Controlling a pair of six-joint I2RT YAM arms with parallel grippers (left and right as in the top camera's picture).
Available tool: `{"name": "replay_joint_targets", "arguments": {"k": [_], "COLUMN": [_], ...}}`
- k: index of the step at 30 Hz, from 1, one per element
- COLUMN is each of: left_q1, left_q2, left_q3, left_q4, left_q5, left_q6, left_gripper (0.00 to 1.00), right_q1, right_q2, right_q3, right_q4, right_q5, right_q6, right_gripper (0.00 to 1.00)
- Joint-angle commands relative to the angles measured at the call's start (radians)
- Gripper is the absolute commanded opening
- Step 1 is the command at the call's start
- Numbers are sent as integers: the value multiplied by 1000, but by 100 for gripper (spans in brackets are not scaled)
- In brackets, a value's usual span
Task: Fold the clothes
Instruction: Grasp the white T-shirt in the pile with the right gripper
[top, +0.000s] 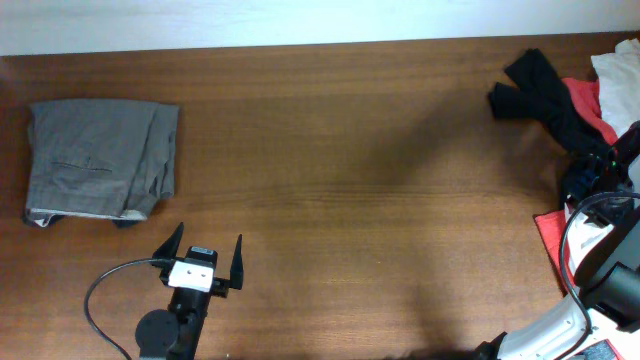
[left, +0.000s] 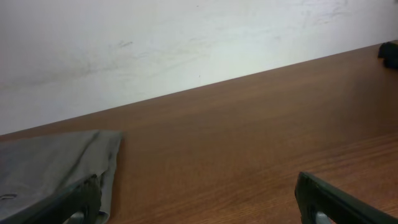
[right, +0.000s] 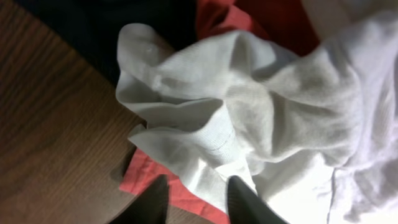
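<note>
- Getting a clean grab on the white T-shirt (right: 280, 112) is the job right now. It's bunched up at the far right edge of the table (top: 350, 180), lying on a red garment (right: 261, 18) with a black garment (top: 535, 90) just beside it.
- The right gripper (right: 198, 186) hangs over a loose fold with its jaws partly apart and nothing pinched (red cloth shows in the gap).
- I'd go lower and bite white fabric only — ideally a hem or sleeve edge, not the red layer underneath.
- Then I'd drag it left onto bare wood to spread it out.
- The left gripper (top: 208, 242) sits wide open and empty at the near left, close to the folded trousers (top: 100, 160).
</note>
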Motion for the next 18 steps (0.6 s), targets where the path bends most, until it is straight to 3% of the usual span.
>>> {"name": "replay_joint_targets", "arguments": {"k": [1, 6, 12, 18], "left_q1": [-3, -3, -3, -3], "left_q2": [-8, -8, -8, -8], "left_q3": [-8, -8, -8, -8], "left_q4": [0, 0, 0, 0], "left_q5": [-7, -7, -7, -7], "left_q6": [13, 13, 13, 13], "left_gripper": [99, 100, 99, 99], "right_q1": [-5, -3, -3, -3], "right_q2": [9, 9, 9, 10], "right_q3": [13, -4, -6, -37], "right_q4": [-1, 24, 38, 82], "right_q5": [24, 19, 19, -8], "right_q6": [-5, -4, -4, -4], "right_gripper": [41, 47, 67, 69]}}
